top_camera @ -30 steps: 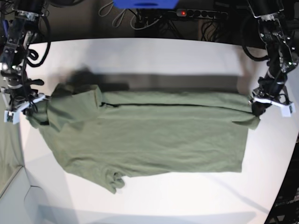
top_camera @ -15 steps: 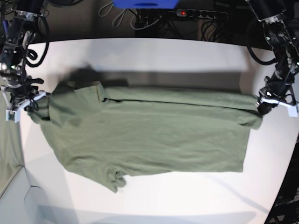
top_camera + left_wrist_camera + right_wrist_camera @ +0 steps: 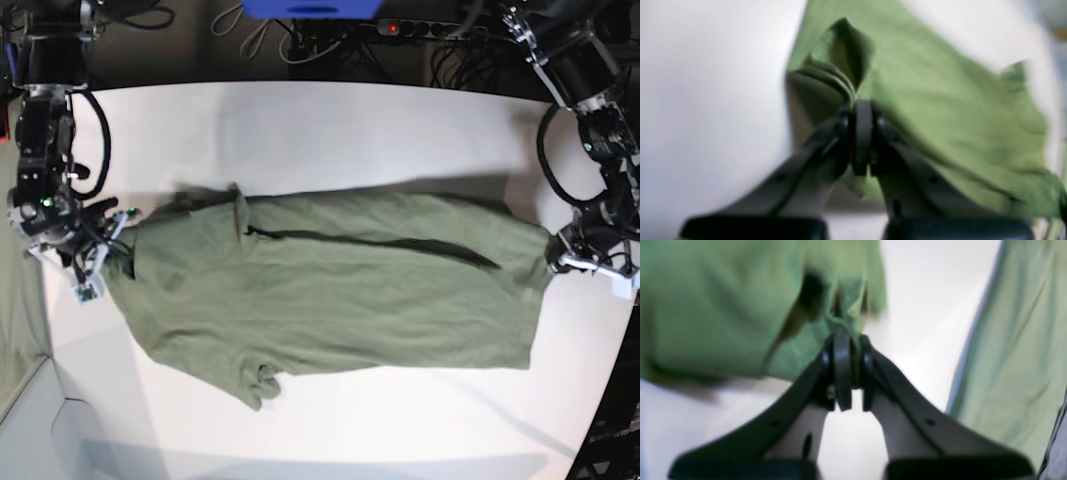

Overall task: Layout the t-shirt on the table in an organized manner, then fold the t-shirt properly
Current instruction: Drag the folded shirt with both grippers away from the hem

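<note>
**Q:** Status of grip and garment?

**A:** My left gripper (image 3: 862, 133) is clamped on a bunched edge of the t-shirt (image 3: 330, 290), at the right end in the base view. My right gripper (image 3: 843, 370) is pinched shut on cloth at the left end, by the upper sleeve. The shirt lies stretched across the middle of the table (image 3: 320, 130), between my two grips.

**Q:** Progress?

**A:** Layout partial, as I judge it. The body is mostly flat, but a dark crease runs along the far side, the near-left sleeve is crumpled, and both held ends are gathered. Left to do: release, smooth the sleeves, then all the folding. No fold made yet.
</note>
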